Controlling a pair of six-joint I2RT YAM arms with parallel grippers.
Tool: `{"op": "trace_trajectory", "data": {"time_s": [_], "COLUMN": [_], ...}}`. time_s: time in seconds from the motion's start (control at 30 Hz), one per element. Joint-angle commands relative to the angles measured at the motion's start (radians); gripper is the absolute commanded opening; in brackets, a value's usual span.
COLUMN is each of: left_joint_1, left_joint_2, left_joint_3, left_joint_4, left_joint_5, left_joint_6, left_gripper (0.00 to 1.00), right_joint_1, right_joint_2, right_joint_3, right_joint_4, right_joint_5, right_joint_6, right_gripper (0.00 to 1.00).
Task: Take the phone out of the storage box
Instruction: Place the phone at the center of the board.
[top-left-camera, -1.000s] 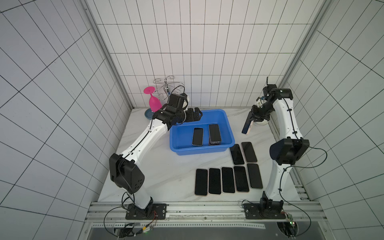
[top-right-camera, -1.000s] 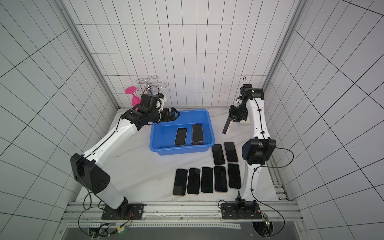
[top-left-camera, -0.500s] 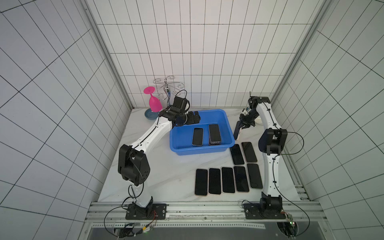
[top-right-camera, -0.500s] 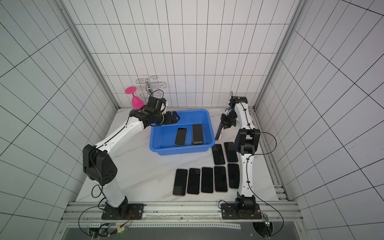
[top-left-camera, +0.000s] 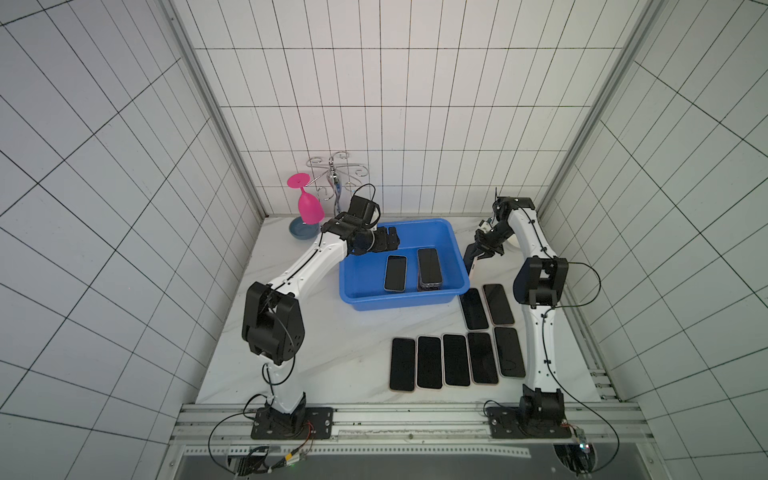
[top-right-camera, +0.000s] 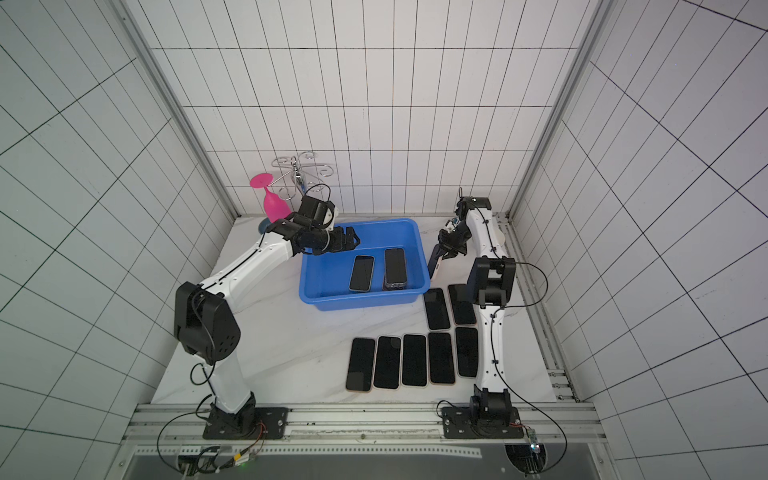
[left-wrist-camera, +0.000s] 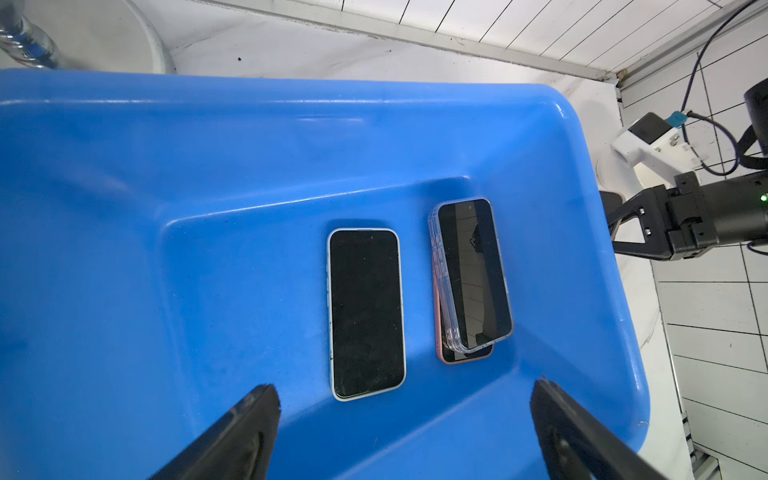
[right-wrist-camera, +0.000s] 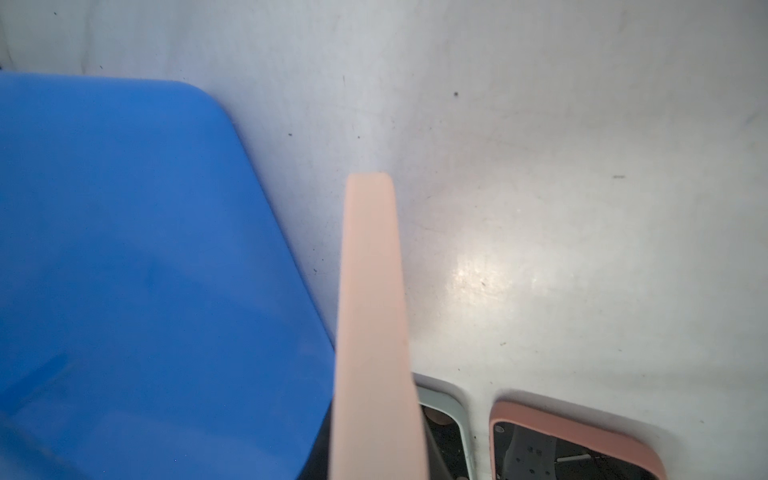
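The blue storage box (top-left-camera: 402, 300) (top-right-camera: 362, 300) (left-wrist-camera: 291, 137) stands at the middle back of the table. Inside lie a single phone (top-left-camera: 395, 273) (left-wrist-camera: 367, 313) and a small stack of phones (top-left-camera: 429, 268) (left-wrist-camera: 473, 274), all screen up. My left gripper (top-left-camera: 392, 241) (top-right-camera: 353, 240) (left-wrist-camera: 403, 388) hangs open over the box's far left part, holding nothing. My right gripper (top-left-camera: 484, 249) (top-right-camera: 449, 248) is shut on a pink-cased phone (top-left-camera: 469, 264) (top-right-camera: 435, 264) (right-wrist-camera: 374, 311). That phone hangs edge-on just outside the box's right wall, above the table.
A row of phones (top-left-camera: 455, 359) lies near the table's front, with two more phones (top-left-camera: 486, 305) behind it, right of the box. An upturned pink goblet (top-left-camera: 309, 208) hangs from a metal rack at the back left, above a grey-blue dish (top-left-camera: 301, 230).
My right gripper has carried the pink-cased phone leftward and down, close to the box's right wall. My left arm has folded and its open gripper has shifted slightly over the box.
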Motion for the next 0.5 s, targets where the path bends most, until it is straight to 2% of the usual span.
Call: {"op": "trace_trajectory", "data": {"time_s": [0.0,0.2,0.33,0.4,0.47], "left_joint_1": [0.007,0.007,0.007,0.007,0.007], "left_joint_2": [0.020,0.041,0.052,0.056,0.060], "left_joint_3": [0.002,-0.002,-0.006,-0.008,-0.009], "left_joint_4": [-0.005,-0.015,-0.020,-0.021,-0.024], "left_joint_5": [0.013,0.026,0.038,0.037,0.041], "left_joint_6": [0.019,0.018,0.017,0.017,0.019], "left_gripper": [0.98,0.98,0.98,0.98,0.98], "right_joint_1": [-0.024,-0.071,-0.100,-0.118,-0.133], "right_joint_2": [0.062,0.098,0.117,0.125,0.130], "right_joint_3": [0.022,0.020,0.021,0.022,0.022], "right_joint_4": [0.049,0.070,0.094,0.104,0.115], "right_joint_5": [0.055,0.063,0.065,0.061,0.055], "right_joint_6": [-0.005,-0.006,-0.003,0.002,0.011], "right_gripper": [0.02,0.07,0.14,0.22,0.25]}}
